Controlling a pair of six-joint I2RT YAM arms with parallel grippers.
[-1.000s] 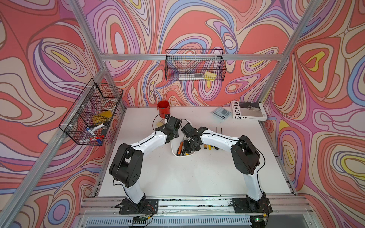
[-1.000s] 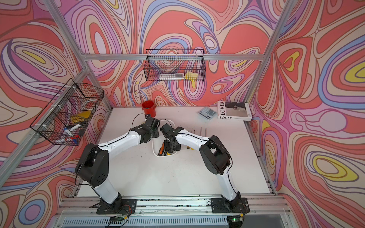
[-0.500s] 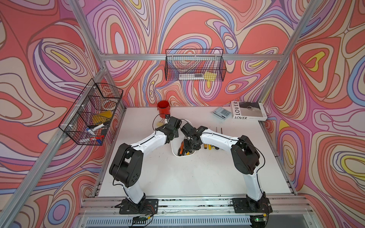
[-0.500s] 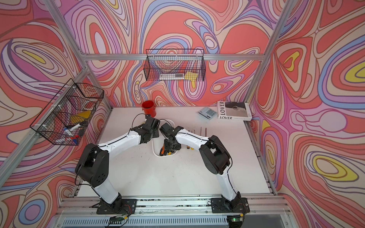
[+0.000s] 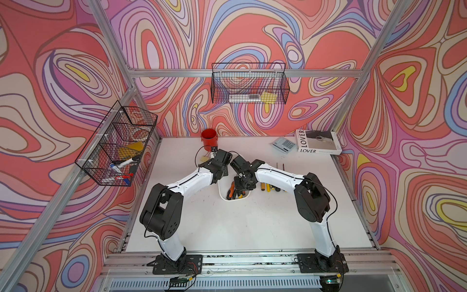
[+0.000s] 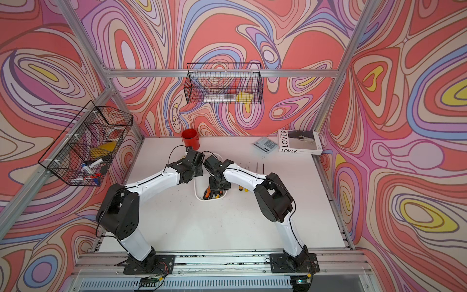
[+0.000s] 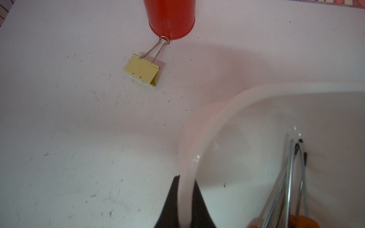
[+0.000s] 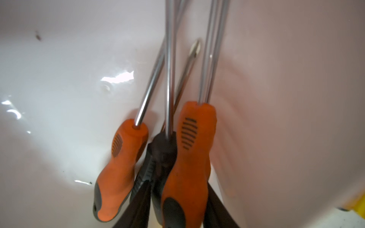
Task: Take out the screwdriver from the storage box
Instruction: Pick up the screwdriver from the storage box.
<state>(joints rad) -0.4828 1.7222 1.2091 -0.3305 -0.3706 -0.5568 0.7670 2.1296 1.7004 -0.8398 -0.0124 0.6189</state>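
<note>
Left gripper point(image 7: 186, 183) shut on the box point(image 7: 201, 120) wall, with 1 black finger point(image 7: 169, 203) outside the rim and 1 inside; shown only in the left wrist view. Right gripper point(image 8: 177, 185) down inside the box, fingers point(image 8: 136, 213) set either side of an orange-handled screwdriver point(image 8: 189, 148) and a black handle point(image 8: 164, 150) lying against it. Jaws astride both, but impossible to tell whether clamped or merely straddling. Just beside them, a 2nd orange screwdriver point(image 8: 122, 158) and a 2nd black handle, making at least 4 handles bunched against 1 wall with the steel shafts crossing away from the camera; all of this seen only in the right wrist view. In both top views, both sets of jaws hidden under the wrists, with the right gripper point(image 5: 241, 184) point(image 6: 217, 184) over the middle of the box point(image 5: 221, 188) point(image 6: 198, 189). Only the orange and black handle ends there, poking out at the near end. Box flat on the table point(image 5: 227, 227), mid-table between the 2 arms. Beyond it, near the back wall, a red cup point(image 7: 169, 17) point(image 5: 209, 140) and a yellow clip point(image 7: 142, 71), its wire loop touching the cup's base in the left wrist view, a mere speck in a top view. On the robot's right of the box, loose tools point(image 5: 267, 187) point(image 6: 242, 188) with yellow handles on the table, seen clearly only from above.
</note>
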